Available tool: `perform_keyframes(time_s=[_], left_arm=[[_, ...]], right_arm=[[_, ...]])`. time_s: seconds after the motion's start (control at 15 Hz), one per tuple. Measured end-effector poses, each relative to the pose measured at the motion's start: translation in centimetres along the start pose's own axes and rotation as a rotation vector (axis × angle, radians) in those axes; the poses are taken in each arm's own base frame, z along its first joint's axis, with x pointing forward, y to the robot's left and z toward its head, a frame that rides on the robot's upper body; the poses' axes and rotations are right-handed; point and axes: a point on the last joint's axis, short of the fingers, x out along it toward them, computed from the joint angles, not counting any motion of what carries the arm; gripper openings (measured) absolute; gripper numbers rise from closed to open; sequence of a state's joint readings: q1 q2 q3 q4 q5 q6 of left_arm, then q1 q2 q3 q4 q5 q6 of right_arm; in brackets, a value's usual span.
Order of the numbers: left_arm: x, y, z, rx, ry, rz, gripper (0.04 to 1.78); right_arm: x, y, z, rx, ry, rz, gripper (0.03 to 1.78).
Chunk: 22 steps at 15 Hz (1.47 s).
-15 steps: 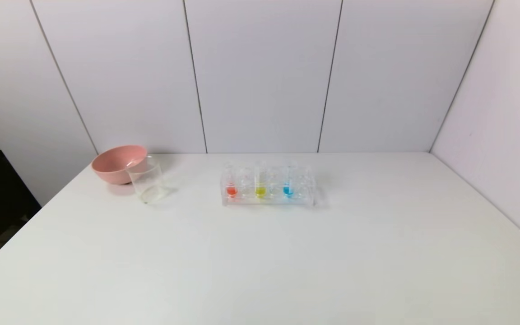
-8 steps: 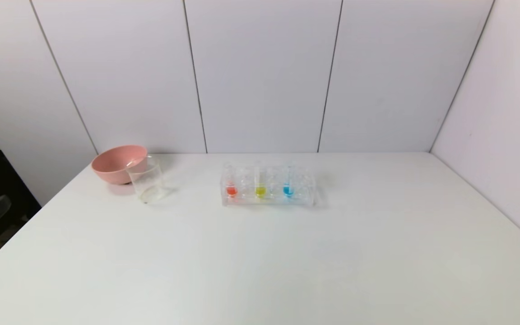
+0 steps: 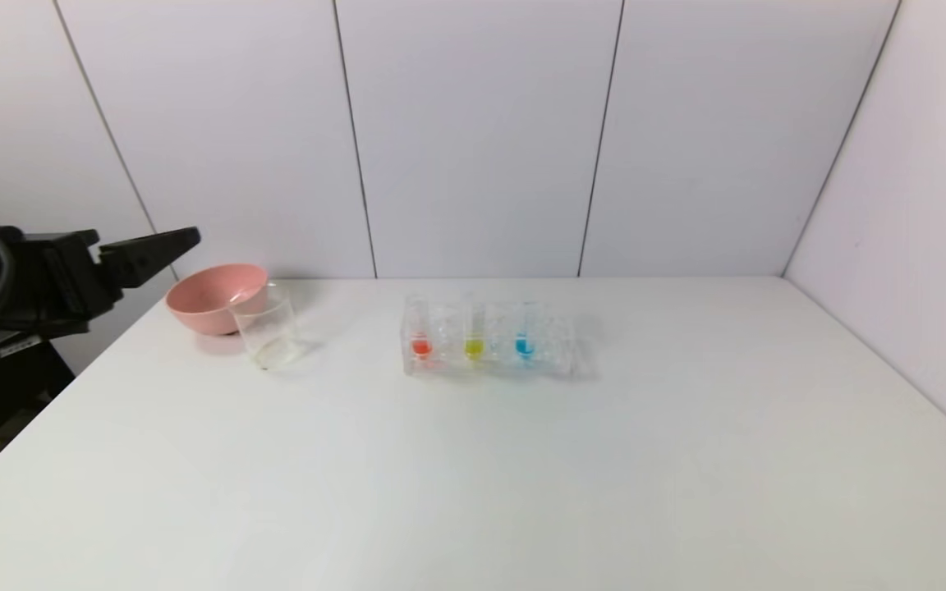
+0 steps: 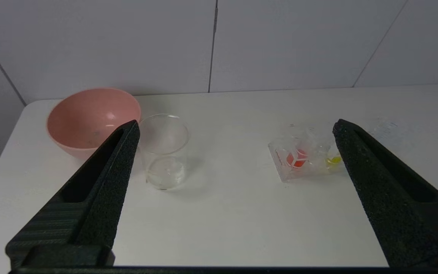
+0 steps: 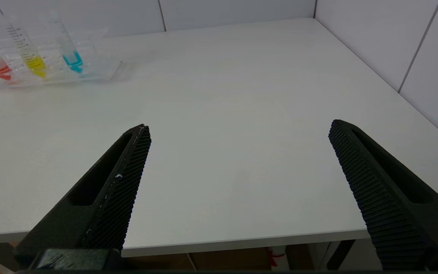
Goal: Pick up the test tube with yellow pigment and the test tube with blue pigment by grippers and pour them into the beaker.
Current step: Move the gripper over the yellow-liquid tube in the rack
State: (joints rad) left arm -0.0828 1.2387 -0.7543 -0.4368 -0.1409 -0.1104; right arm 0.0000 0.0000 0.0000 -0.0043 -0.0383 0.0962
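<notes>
The test tube with yellow pigment [image 3: 474,336] and the test tube with blue pigment [image 3: 525,335] stand upright in a clear rack [image 3: 555,341] at the table's middle back. The beaker [image 3: 268,332] stands empty to the rack's left. My left gripper [image 3: 144,250] hangs open and empty off the table's left edge, above the table's height. In the left wrist view this gripper [image 4: 237,125] faces the beaker [image 4: 164,152] and the yellow tube [image 4: 333,160]; one finger hides the blue tube. My right gripper [image 5: 240,126] is open and empty over the front edge, far from the yellow tube [image 5: 30,57] and blue tube [image 5: 70,57].
A pink bowl [image 3: 214,297] sits just behind and left of the beaker, nearly touching it. A red-liquid tube [image 3: 421,338] stands at the rack's left end. White walls close the back and right sides. The table [image 3: 473,476] is bare white in front.
My left arm has come up into the head view at the left edge, its gripper now pointing toward the pink bowl. The tubes, rack, beaker and bowl have not moved.
</notes>
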Motion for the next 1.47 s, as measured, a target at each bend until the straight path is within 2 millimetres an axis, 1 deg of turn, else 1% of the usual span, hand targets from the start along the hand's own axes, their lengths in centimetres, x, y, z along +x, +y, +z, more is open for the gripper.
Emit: perform_keyframes(time_s=[0.13, 0.33, 0.6, 0.73, 1.07, 1.47], left_arm=[[2.1, -1.4, -0.3, -0.025, 0.015, -0.026, 1.78], [3.8, -4.3, -0.8, -0.034, 0.024, -0.040, 1.78], [4.4, -8.7, -1.6, -0.048, 0.031, -0.042, 1.78], [4.8, -10.4, -2.5, -0.038, 0.037, -0.040, 1.78], [5.9, -13.7, -4.9, -0.011, 0.079, -0.095, 1.78], [9.1, -16.6, -8.5, -0.022, 0.036, -0.074, 1.78]], right_arm=[[0.0, 0.0, 0.0, 0.000, 0.000, 0.000, 1.71], [0.0, 0.0, 0.0, 0.000, 0.000, 0.000, 1.71], [0.0, 0.0, 0.0, 0.000, 0.000, 0.000, 1.71], [0.0, 0.0, 0.0, 0.000, 0.000, 0.000, 1.71], [0.0, 0.0, 0.0, 0.000, 0.000, 0.000, 1.71], [0.0, 0.0, 0.0, 0.000, 0.000, 0.001, 1.71]])
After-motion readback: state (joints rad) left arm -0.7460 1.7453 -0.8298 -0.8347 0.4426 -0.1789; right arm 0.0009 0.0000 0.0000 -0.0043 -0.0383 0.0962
